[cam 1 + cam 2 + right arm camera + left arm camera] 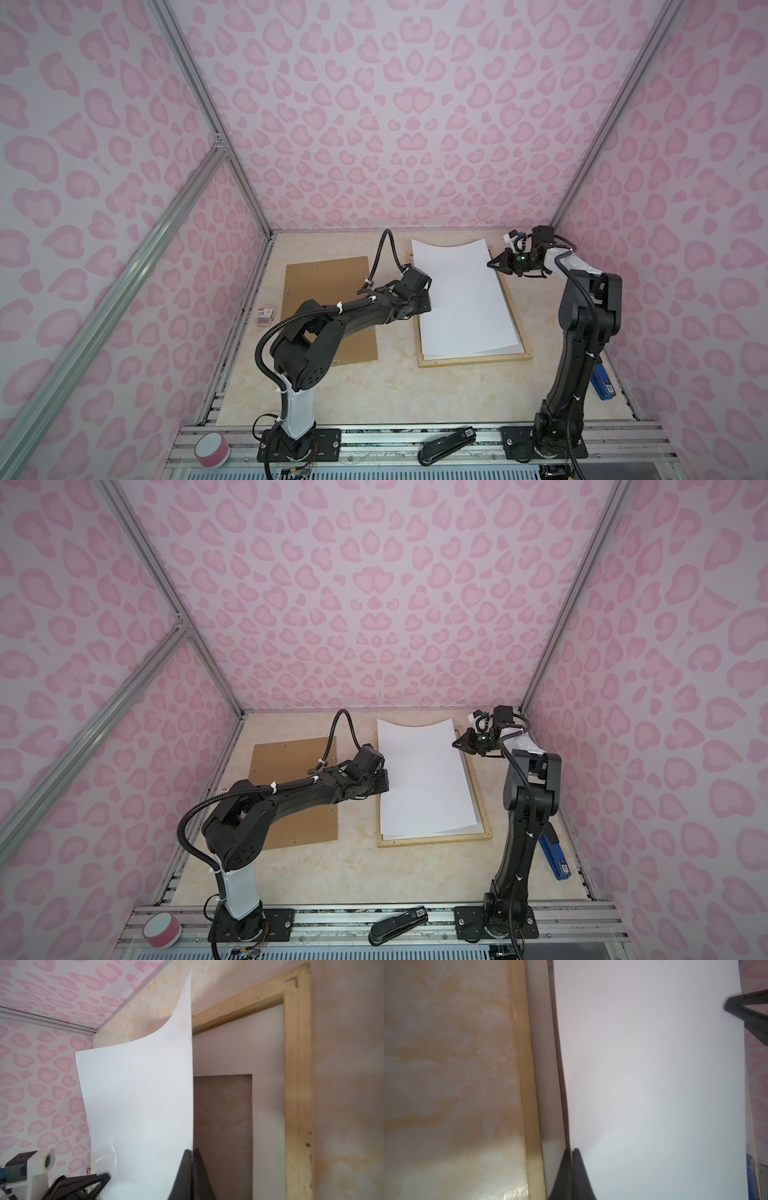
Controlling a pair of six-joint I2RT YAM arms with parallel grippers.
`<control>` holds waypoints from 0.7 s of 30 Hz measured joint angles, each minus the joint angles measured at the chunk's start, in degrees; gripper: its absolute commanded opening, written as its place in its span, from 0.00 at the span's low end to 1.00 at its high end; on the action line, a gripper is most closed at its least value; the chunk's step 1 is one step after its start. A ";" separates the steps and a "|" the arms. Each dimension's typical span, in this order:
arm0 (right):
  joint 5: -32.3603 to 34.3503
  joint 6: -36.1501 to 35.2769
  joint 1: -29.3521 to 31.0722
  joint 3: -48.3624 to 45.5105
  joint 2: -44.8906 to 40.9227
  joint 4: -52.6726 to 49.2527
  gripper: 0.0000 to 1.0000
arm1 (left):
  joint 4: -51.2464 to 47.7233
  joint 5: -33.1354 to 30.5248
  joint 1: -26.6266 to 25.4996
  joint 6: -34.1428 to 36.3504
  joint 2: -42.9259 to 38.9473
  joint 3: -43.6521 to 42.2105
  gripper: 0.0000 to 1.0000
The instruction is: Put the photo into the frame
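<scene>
Left pincer [572, 1150] and right pincer [192, 1150] each clamp an edge of the photo [461, 299], white side up, over the frame [473, 361].

Robot lab test cell: my left arm [299, 399] and my right arm [582, 324] stand bolted on black plates to an aluminium rail [382, 434]. Just beyond the rail lies a marble-look tabletop [395, 395]. Farther beyond the rail, and off both its ends, rise pink heart-spotted wall panels [374, 124] held in bare aluminium struts [199, 95]. A black stapler [446, 444] lies on the rail, a pink tape roll [212, 451] at its left end, and a blue stapler [602, 384] on the tabletop near its right edge.
</scene>
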 measured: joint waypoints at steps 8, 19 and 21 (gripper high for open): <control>0.22 -0.33 -0.35 0.87 1.07 -0.57 0.00 | 1.25 0.55 -0.57 -1.64 1.16 0.00 0.04; 0.39 -0.83 -0.72 0.85 1.09 -0.76 0.00 | 1.42 1.40 -0.72 -1.86 2.29 0.81 0.09; 0.39 -0.98 -0.72 0.85 1.09 -0.76 0.00 | 1.40 1.33 -0.72 -1.86 2.32 0.90 0.12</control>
